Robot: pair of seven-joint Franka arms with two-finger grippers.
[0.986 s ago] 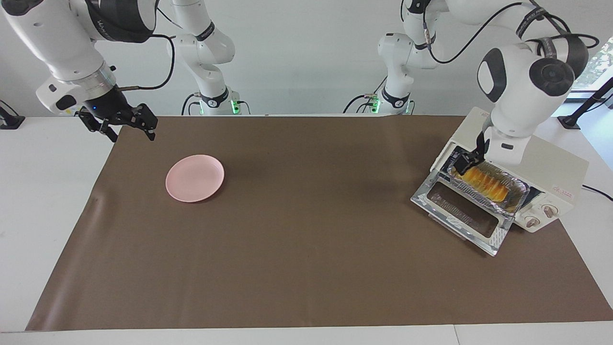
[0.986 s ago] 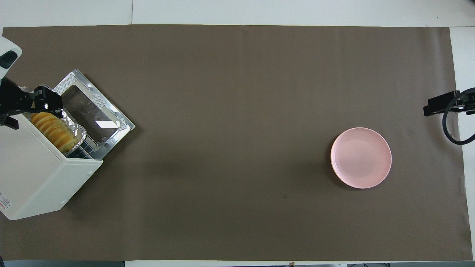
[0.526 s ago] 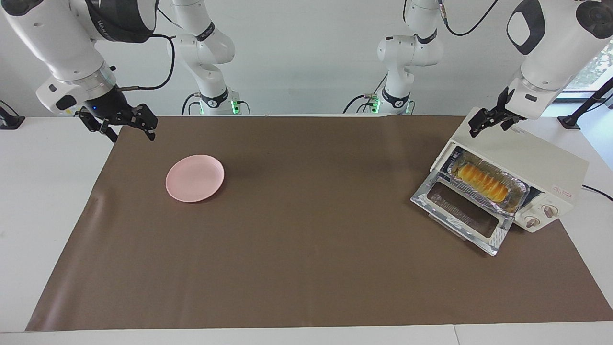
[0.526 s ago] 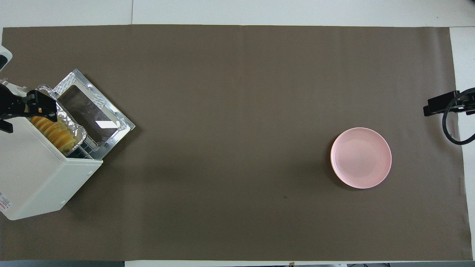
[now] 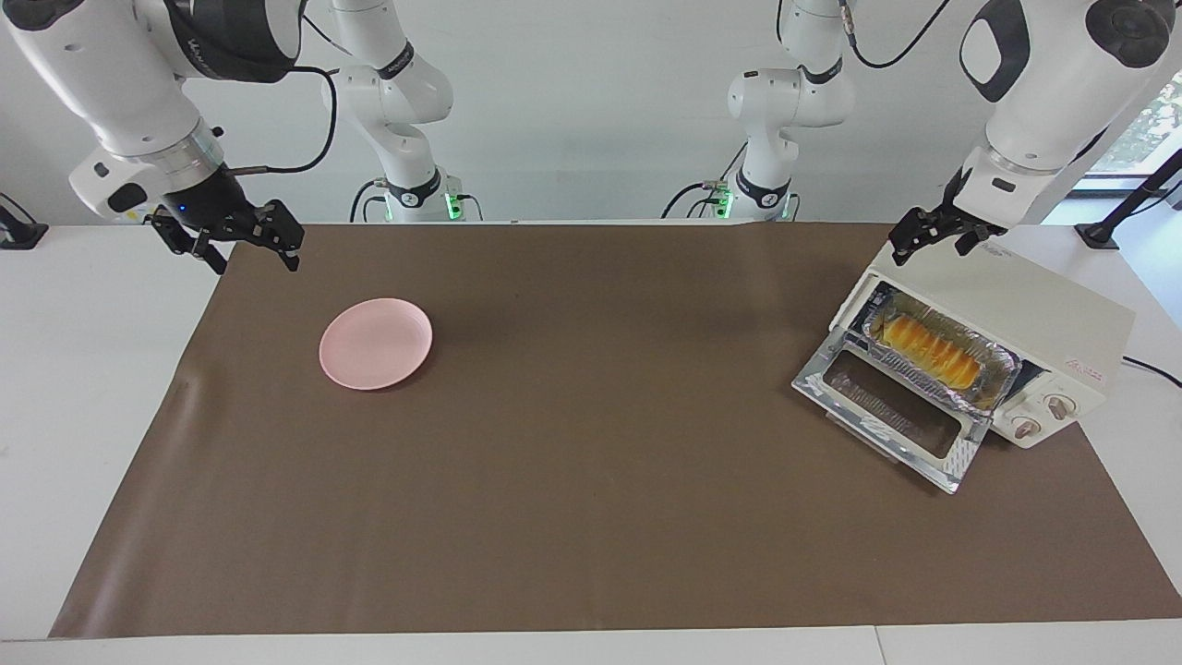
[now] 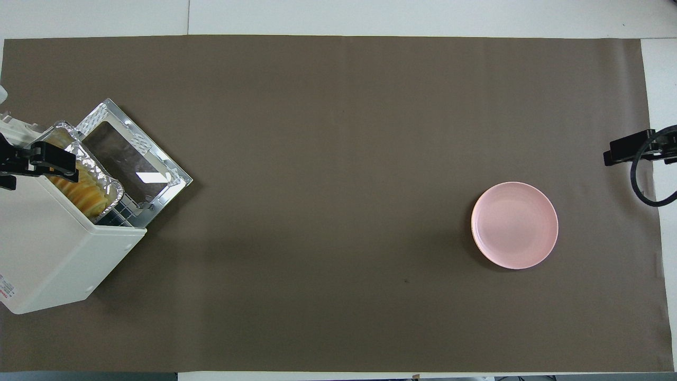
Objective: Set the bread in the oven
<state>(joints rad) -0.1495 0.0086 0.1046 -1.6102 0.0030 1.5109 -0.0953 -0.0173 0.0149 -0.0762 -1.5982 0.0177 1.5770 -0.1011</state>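
Note:
The yellow-orange bread (image 5: 928, 349) lies in a crinkled foil tray (image 5: 1005, 368) in the mouth of the cream-white oven (image 5: 1043, 309), at the left arm's end of the table. The oven's glass door (image 5: 886, 414) is folded down flat on the mat. My left gripper (image 5: 931, 242) hangs open and empty in the air over the oven's top corner, clear of the bread. From overhead the bread (image 6: 84, 185) shows beside the left gripper (image 6: 31, 166). My right gripper (image 5: 254, 257) waits open over the mat's edge at the right arm's end.
A round pink plate (image 5: 376, 343) sits on the brown mat (image 5: 591, 517) toward the right arm's end, with nothing on it. The oven's two knobs (image 5: 1043, 417) face away from the robots. Cables hang around both arms.
My left gripper has risen from the bread at the oven's mouth to above the oven's top. The bread stays in the tray. The right arm has not moved.

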